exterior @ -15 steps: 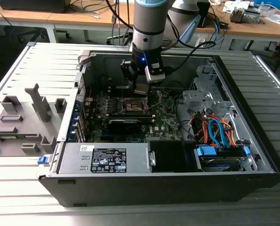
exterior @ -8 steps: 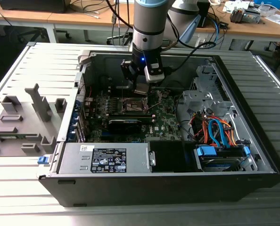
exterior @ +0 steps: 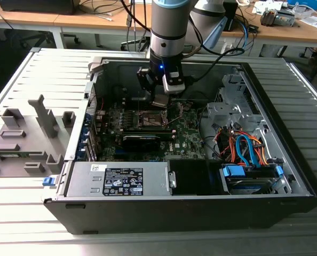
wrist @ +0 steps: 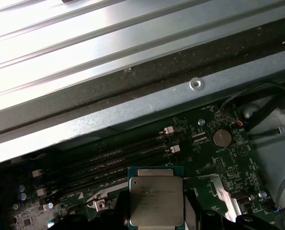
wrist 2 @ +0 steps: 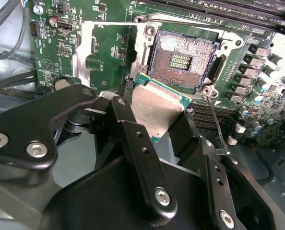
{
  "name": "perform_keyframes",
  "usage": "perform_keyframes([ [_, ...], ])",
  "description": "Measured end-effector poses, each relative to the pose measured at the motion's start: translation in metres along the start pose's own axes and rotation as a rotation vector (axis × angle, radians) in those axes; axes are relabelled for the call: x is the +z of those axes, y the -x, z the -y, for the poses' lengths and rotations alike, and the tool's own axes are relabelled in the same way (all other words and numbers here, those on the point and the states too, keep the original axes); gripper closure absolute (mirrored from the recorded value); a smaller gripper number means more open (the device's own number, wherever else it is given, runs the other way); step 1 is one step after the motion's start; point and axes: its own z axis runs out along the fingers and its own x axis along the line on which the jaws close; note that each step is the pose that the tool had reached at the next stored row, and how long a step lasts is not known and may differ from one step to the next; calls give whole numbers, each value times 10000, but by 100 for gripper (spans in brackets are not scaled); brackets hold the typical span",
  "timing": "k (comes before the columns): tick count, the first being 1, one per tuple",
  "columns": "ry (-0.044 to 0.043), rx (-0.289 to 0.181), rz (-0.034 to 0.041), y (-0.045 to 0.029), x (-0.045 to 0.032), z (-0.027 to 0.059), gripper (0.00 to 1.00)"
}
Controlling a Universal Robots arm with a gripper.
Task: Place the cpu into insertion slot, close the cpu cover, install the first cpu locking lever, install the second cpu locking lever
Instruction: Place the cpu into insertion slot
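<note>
1. The jaws are clenched on the cpu [wrist 2: 157,105], one finger on each of two opposite edges. Its plain metal top faces the camera in both wrist views [wrist: 156,201].
2. The cpu is in the air inside the open case [exterior: 286,138], which lies on the slatted tabletop [exterior: 30,80]. It is not yet in the slot [wrist 2: 183,60].
3. In the second wrist view the slot lies just past the cpu's far edge. One cpu corner overlaps the slot's silver rim, and the dark pin field is fully uncovered.
4. In the exterior view the cpu [exterior: 158,102] hangs close above the board [exterior: 185,133], with the slot [exterior: 148,120] just beside and below it.
5. The cpu is slightly oblong and has a mild long axis. Its edges look somewhat turned from the slot's edges, so I judge that a short sideways shift and a descent must come with a small turn.
6. The cover [wrist 2: 79,50] is swung open and lies flat on the far side of the slot from the thin lever [wrist 2: 215,122]. The slot is therefore clear from above.
7. The lever stands free just beside the slot's corner and close to the nearer finger, so it is a likely snag.
</note>
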Motion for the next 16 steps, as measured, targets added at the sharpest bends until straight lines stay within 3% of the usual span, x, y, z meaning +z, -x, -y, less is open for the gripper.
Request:
perform_keyframes([
  [16,9,524,47,0,0,0,46],
])
